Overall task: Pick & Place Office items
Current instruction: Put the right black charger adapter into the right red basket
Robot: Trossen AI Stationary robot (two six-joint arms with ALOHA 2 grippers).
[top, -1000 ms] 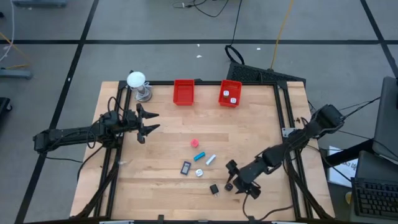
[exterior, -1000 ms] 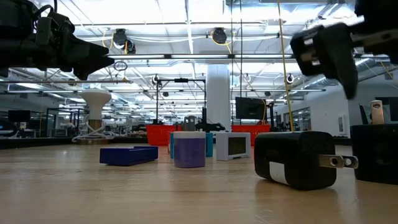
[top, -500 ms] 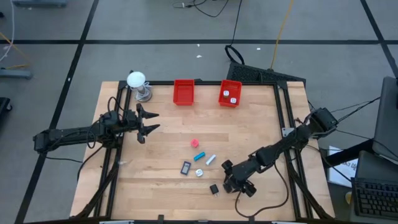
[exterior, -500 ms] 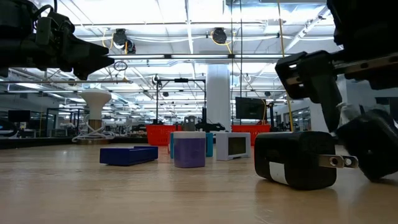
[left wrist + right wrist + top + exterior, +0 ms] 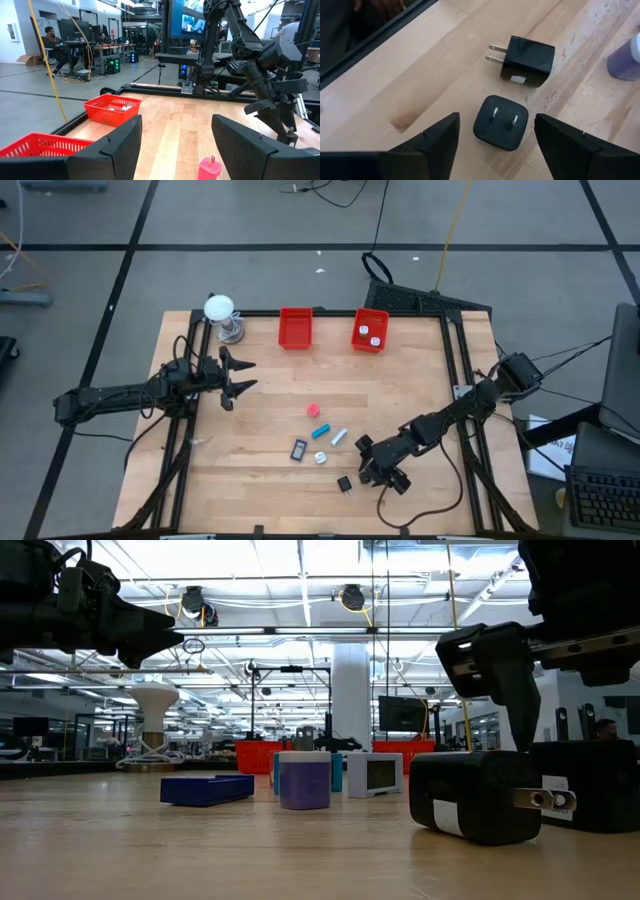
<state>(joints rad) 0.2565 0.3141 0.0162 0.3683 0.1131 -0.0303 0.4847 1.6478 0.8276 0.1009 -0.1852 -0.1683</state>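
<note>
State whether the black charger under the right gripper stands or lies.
Standing: the charger between the right gripper's open jaws points its prongs upward.

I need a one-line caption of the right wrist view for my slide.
Right end effector open above a black charger, prongs up; a second charger lies beyond.

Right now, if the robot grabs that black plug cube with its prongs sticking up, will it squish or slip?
Probably no squishing: the black plug cube looks like hard, boxy plastic. Its smooth, rounded sides could slip a little between the fingers of the right gripper, which stand open on either side of it. It sits flat on the table, so it likely won't roll.
</note>
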